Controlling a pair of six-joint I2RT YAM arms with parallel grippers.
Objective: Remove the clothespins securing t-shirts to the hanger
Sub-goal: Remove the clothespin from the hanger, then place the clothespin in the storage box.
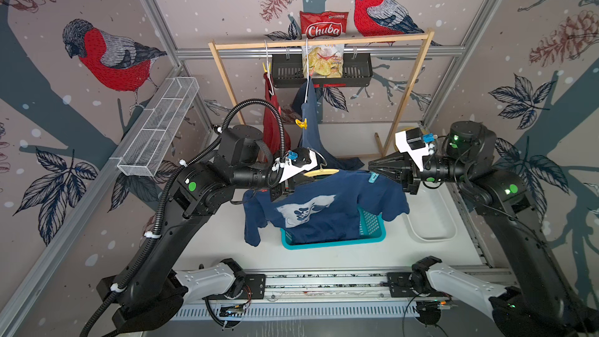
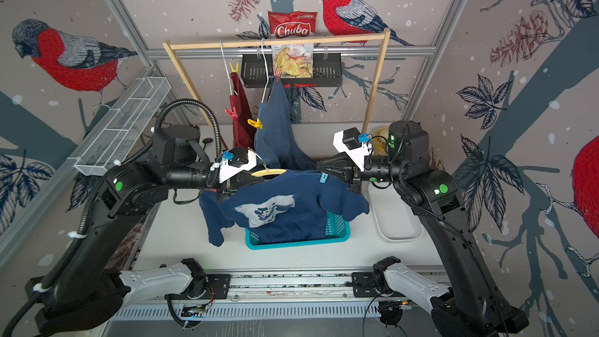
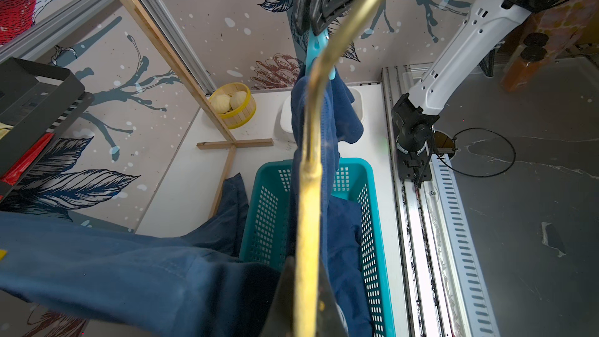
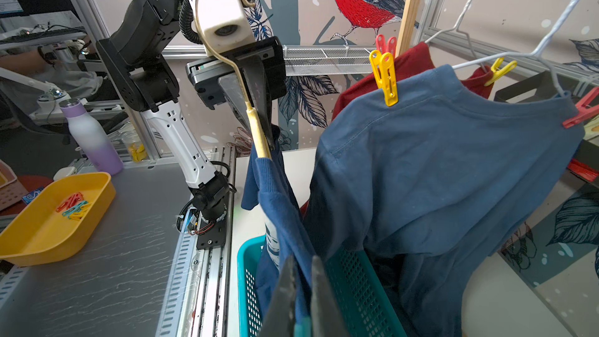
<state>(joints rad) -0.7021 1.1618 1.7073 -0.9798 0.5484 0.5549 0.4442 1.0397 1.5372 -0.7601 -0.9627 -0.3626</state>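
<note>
We find the right hand [image 1: 372, 168] clamped tight on the tail end of the light blue clothespin [image 1: 373, 177]. The pin fixes the navy t-shirt [image 1: 324, 209] to the wooden hanger [image 1: 321, 172] at the shoulder on the right arm's side. The left hand [image 4: 264, 131] is pinched shut on the hanger's neck just below the hook and holds the garment in the air over the teal basket [image 1: 372, 236] on the surface.

We judge the step in hand to be pulling this clip free. To do it well, we would keep the squeeze firm so the clip's mouth stays spread. We would draw it back along its own length, away from the hanger bar. The left hand should hold the hanger level so the cloth does not drag along.

Behind, a yellow clothespin [image 1: 301, 123] grips the medium blue t-shirt [image 1: 309, 137], which hangs beside the dark red t-shirt [image 1: 270, 118] on the wooden rail [image 1: 321, 42]. Both are not yet unpinned.
</note>
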